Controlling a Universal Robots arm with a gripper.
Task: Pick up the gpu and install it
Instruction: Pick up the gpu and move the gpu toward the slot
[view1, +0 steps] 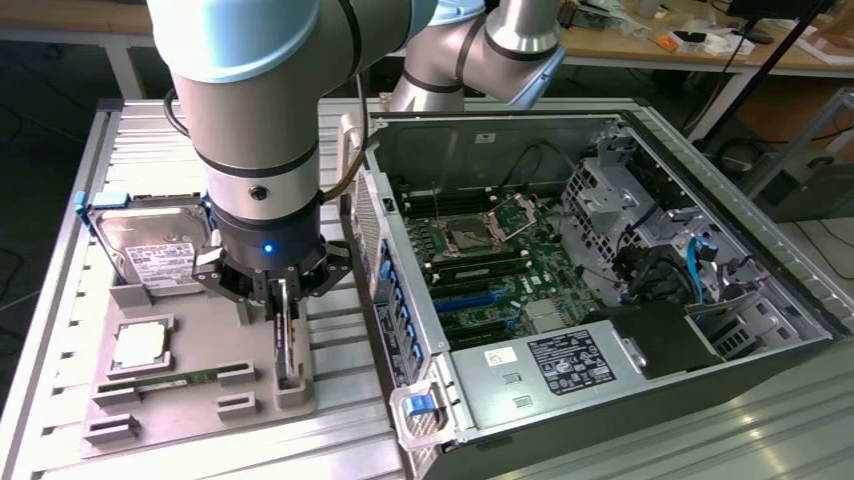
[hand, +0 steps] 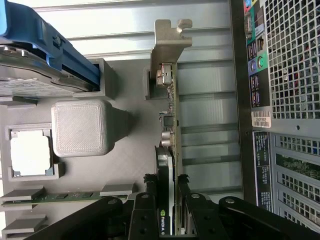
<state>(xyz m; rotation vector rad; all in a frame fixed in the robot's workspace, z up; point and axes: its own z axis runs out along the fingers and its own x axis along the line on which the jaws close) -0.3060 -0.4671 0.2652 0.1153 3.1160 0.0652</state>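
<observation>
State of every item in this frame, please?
hand: shut on gpu
gpu: on edge in tray slot, gripped
computer case: side open, motherboard exposed
hard drive: propped in tray holder
CPU: flat in tray pocket
RAM stick: lying in tray slot

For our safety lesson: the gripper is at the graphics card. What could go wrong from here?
The gripper pinches the thin graphics card, standing on edge in its holder: it could tilt or jam. The computer case stands close beside it: the metal bracket could hit its wall.
</observation>
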